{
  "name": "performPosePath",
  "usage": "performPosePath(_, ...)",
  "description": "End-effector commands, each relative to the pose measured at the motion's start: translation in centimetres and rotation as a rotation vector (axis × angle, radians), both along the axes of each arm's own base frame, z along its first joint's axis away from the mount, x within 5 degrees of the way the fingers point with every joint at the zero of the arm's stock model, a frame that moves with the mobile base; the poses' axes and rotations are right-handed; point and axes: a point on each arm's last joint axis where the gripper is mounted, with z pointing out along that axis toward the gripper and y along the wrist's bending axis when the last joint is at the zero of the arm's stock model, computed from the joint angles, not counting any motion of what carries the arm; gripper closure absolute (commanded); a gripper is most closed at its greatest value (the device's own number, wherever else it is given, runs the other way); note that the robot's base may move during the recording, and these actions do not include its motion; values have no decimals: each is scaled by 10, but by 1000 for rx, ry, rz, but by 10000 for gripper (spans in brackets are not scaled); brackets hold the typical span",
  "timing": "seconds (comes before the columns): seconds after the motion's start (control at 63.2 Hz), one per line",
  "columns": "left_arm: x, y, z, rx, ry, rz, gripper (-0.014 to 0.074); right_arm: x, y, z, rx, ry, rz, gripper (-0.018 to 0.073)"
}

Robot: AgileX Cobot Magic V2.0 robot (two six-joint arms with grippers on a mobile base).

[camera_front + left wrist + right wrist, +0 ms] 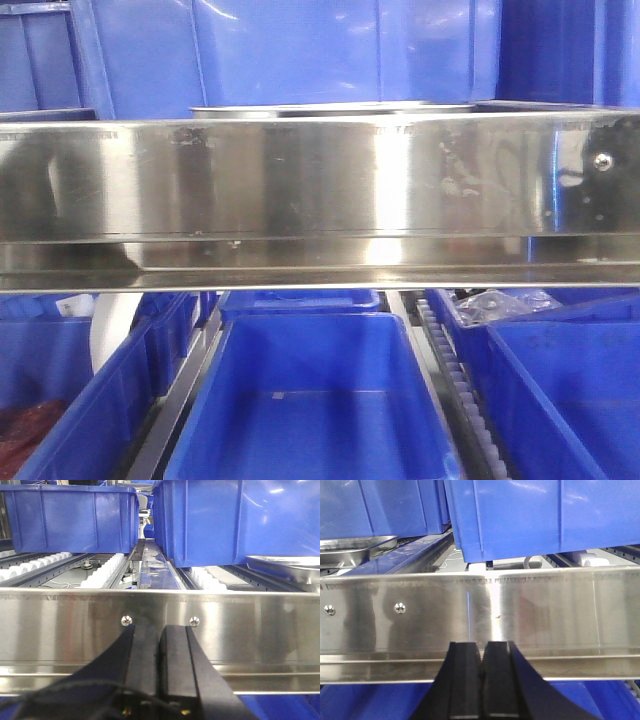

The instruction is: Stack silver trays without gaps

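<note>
Left claw (159, 631) and right claw (481, 647) are both clenched, empty, just in front of the steel rail (300, 190). I note the silver tray (286, 565) behind that rail, with blue bins (75, 520) close beside it and further back.

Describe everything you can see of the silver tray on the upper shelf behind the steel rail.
The silver tray is shiny steel, shallow, with a thin rolled rim and a rounded corner. It lies flat on the roller shelf behind the steel rail, which hides most of it from the front. Each wrist view shows only one end. Blue bins stand close behind it; contact cannot be told, nor whether it is one tray or several nested.
</note>
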Motion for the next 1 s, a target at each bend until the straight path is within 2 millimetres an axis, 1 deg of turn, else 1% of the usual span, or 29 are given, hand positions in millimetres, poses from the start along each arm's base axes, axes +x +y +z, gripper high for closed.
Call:
performPosePath(0.0, -2, 1, 9, -15, -92, 9, 645, -2, -1, 10, -11, -110, -8, 510)
performPosePath(0.38, -2, 1, 9, -17, -92, 9, 645, -2, -1, 10, -10, -111, -8, 510)
performPosePath(0.76, -3, 2, 13, -45, -139, 17, 645, -3, -1, 20, -9, -225, -16, 510)
performPosePath(0.823, -4, 4, 20, -54, -205, 30, 644, -4, -2, 28, 20, -285, -20, 510)
performPosePath(0.887, -8, 5, 37, -77, -287, 39, 644, -7, -2, 41, 31, -322, -19, 510)
performPosePath(0.934, -11, 5, 53, -82, -308, 31, 644, -11, -2, 54, 31, -325, -15, 510)
performPosePath(0.982, -16, 3, 74, -64, -285, 10, 644, -16, -1, 72, 30, -329, -9, 510)
